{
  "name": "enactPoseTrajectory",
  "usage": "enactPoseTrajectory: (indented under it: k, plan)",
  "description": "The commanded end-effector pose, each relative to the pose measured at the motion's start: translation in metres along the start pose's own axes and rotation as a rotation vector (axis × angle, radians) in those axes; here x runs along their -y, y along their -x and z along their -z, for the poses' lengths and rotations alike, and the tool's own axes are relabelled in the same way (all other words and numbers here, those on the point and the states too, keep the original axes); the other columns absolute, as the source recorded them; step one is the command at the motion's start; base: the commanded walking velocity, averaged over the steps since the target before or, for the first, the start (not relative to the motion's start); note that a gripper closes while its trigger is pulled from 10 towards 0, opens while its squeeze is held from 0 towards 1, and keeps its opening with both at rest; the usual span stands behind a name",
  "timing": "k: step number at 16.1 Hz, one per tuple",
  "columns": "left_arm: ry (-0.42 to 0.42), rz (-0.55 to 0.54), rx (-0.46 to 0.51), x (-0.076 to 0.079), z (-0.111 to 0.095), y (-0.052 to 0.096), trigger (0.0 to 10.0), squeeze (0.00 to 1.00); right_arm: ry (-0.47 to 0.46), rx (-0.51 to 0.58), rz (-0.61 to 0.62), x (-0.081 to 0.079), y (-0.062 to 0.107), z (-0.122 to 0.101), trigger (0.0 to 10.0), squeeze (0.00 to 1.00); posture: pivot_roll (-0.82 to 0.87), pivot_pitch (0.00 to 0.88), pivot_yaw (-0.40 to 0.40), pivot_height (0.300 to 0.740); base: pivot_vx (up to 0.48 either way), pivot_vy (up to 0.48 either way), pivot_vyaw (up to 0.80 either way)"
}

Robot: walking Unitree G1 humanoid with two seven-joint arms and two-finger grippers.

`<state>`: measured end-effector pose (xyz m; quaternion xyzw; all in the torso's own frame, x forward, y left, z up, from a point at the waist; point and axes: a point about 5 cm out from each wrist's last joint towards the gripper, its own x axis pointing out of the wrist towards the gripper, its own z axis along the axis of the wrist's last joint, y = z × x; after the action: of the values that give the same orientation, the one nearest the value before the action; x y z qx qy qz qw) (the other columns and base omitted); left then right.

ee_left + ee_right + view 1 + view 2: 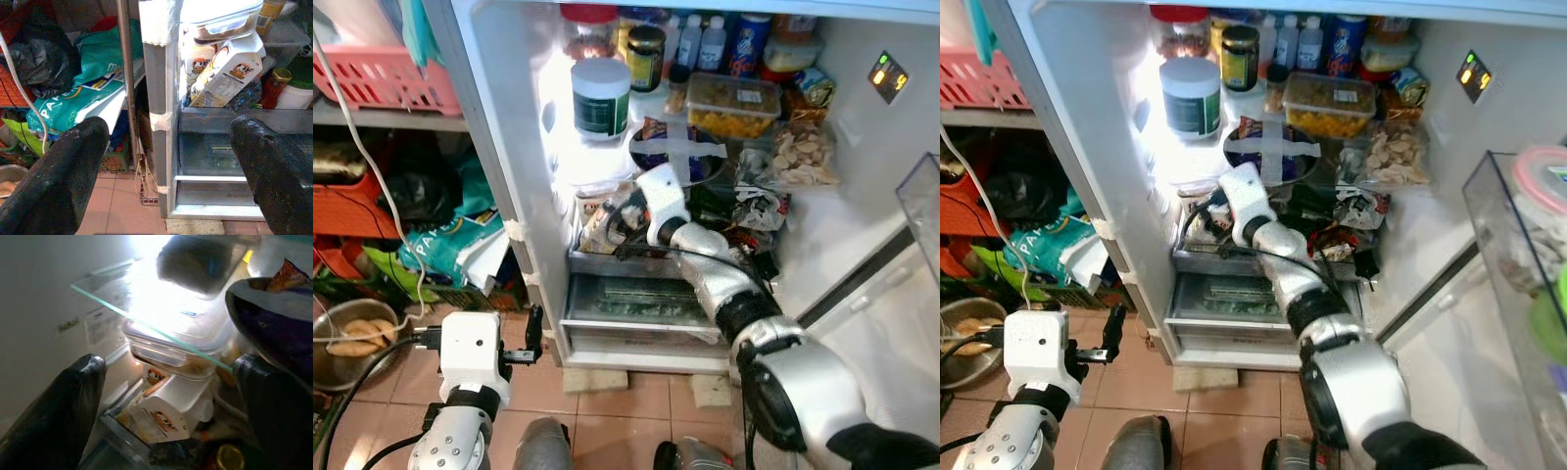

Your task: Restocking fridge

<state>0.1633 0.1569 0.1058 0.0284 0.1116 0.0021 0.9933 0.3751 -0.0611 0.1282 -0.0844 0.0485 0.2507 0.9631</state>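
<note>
Right gripper [168, 377] had its jaws spread wide, nothing between them, reaching into the open fridge [509, 147] at the left end of the lower shelf, just under the glass shelf [146, 323]. Straight ahead of the fingers [58, 411] lay a milk carton [166, 416] tipped on its side, spout end toward the camera, touching a clear lidded container [171, 352] stacked above it. A dark bowl [675, 147] of purple packets with tape across it sat at the front edge of the glass shelf, just beside the right wrist.

Left gripper [166, 161] also stood spread apart, empty, held low outside the fridge near its lower left corner, over the tiled floor [538, 392]. Its wrist view looked at the fridge's left wall edge, the same leaning carton [230, 73] and the drawer [215, 152] under it.

Top shelf carried a white tub with a green label [600, 98] at the front left, a dark jar [646, 57] behind it, a clear box of yellow food [734, 103] mid-shelf, and bottles [700, 39] along the back. A bag of pale chips [798, 157] lay at the right end of the middle shelf.

Left of the fridge: a rack with a pink basket [382, 73], green bags [460, 245], and a metal bowl of food [347, 343] on the floor.
</note>
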Motion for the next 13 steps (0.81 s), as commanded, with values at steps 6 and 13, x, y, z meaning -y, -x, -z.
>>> enactPoseTrajectory:
  k: [6,13]
  plan:
    - [0.024,-0.03,-0.04,0.005,0.001,0.016,10.0,0.0,-0.037,0.005,0.179,0.024,-0.005,-0.017,10.0,0.87,0.27,0.219,-0.056,0.74,0.0,0.0,0.0]
    - [0.041,-0.016,-0.039,0.009,0.0,0.008,10.0,0.0,-0.03,0.048,0.159,0.027,-0.003,-0.02,10.0,0.5,0.25,0.202,-0.063,0.74,0.0,0.0,0.0]
